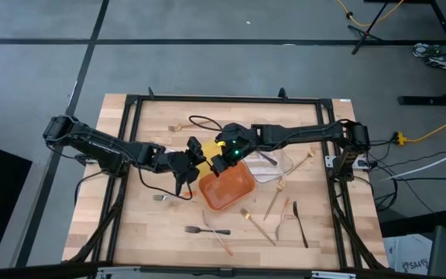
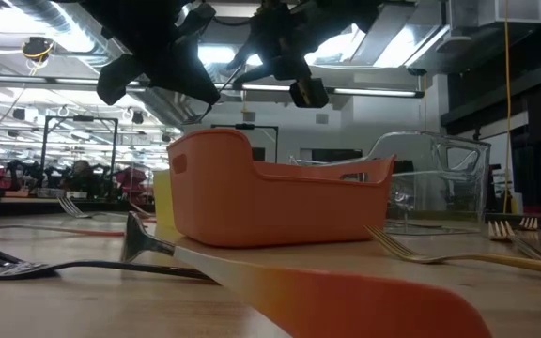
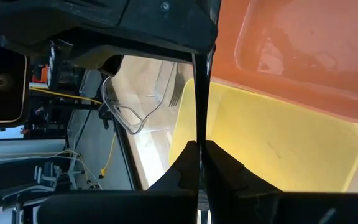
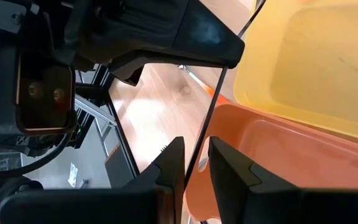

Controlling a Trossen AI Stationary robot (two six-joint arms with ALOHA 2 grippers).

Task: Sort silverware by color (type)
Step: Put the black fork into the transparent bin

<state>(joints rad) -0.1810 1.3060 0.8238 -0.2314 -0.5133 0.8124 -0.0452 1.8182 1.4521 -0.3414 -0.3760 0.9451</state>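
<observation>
Black and thin, the utensil [image 3: 200, 99] is clamped in my left gripper [image 3: 201, 155], its shaft running up to my right gripper [image 4: 194, 163], whose fingers stand slightly apart around the same shaft; whether they press it I cannot tell. Both meet at the middle of the high view, over the yellow tray [image 3: 272, 149] and orange tray [image 1: 227, 188]. Sorting looks barely begun: the orange tray seems empty, and gold forks [image 1: 273, 203], black pieces [image 1: 300, 223] and a black fork [image 1: 206, 230] lie loose on the table [image 1: 145, 240] at lower centre and right.
</observation>
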